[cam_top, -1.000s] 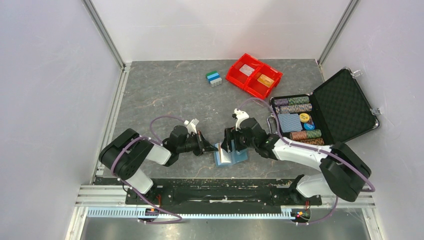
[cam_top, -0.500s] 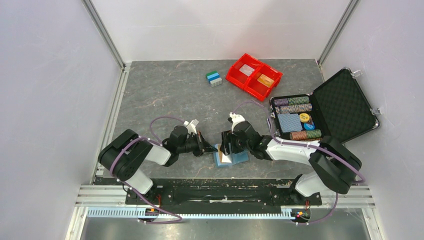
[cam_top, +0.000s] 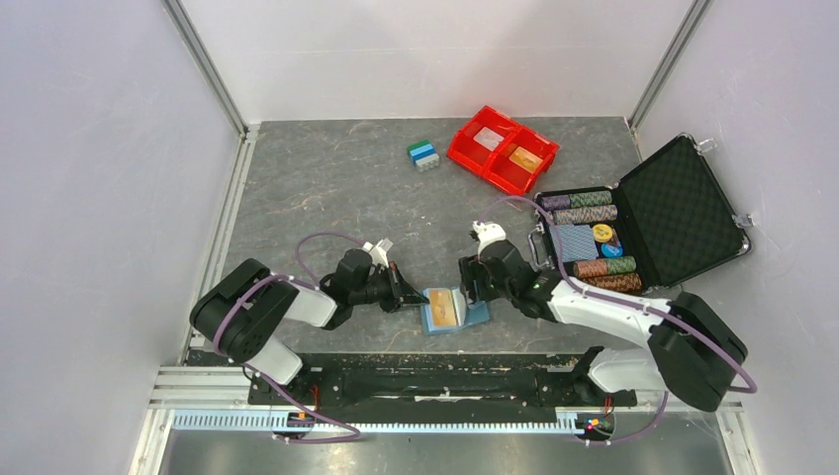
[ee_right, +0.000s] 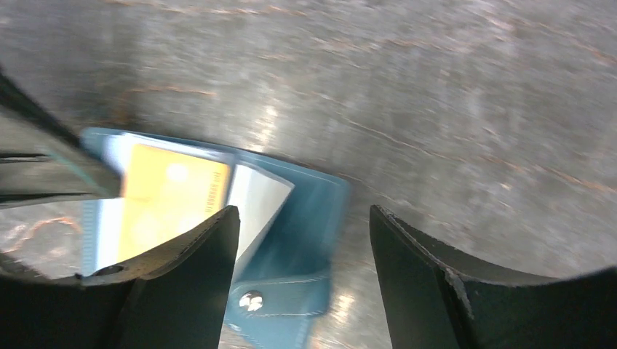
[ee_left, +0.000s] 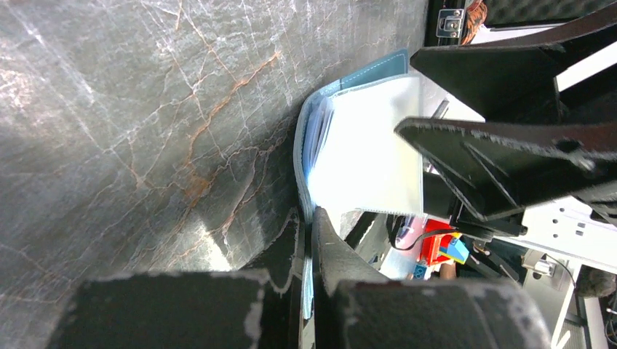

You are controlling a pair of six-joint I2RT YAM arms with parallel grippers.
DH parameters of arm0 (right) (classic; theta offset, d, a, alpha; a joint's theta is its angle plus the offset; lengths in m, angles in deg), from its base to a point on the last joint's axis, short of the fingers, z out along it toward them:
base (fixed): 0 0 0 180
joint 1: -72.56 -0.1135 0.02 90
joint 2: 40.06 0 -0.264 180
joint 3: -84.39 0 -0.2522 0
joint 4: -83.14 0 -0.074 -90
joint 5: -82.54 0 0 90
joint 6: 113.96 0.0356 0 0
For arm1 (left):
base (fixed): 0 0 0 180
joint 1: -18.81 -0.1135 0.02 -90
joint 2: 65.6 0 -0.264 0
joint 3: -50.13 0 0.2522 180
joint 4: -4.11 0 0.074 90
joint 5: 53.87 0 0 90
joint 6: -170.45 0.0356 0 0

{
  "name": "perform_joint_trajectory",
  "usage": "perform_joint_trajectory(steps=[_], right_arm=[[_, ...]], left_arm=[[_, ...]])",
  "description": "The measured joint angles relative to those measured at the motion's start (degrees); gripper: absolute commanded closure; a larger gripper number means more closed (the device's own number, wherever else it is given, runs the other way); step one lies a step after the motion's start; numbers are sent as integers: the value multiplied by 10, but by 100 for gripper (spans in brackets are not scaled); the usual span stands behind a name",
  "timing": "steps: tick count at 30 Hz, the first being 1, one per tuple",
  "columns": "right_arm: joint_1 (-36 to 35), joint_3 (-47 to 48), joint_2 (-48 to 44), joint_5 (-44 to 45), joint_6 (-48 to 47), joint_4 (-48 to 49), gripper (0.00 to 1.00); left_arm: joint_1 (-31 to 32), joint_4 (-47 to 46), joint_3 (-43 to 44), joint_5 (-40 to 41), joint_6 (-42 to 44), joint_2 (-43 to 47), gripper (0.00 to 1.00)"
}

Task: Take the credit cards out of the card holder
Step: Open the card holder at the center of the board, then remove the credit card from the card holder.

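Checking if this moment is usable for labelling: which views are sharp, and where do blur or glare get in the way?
Top view: sharp, evenly lit; card holder clear. Left wrist: holder's pale panel blown out, glare on the table. Right wrist: motion blur throughout; orange card recognisable, with a small glare spot.

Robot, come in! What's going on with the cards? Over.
Left gripper shut, pinching card holder edge. Right gripper open, over the holder. Orange card in holder, not yet out. Nothing covering it.
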Motion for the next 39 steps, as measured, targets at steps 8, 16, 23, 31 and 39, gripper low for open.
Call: perform_joint_trajectory(steps=[8,16,23,31,39], right_arm=[[47,-70,-63,20,-18,-31,36],[47,-66,-64,-4,-23,-43,38],[44,6,-117,-49,-4,-71,53],[-25,21,-118,-105,98,26,60],[-39,-37,-41,-125,112,126,61]], left_arm=[[0,22,0,1,5,14,98],[0,27,0,0,6,16,98],[1,52,0,1,6,42,98],[4,87,12,11,6,68,97],[4,91,13,15,7,68,95]])
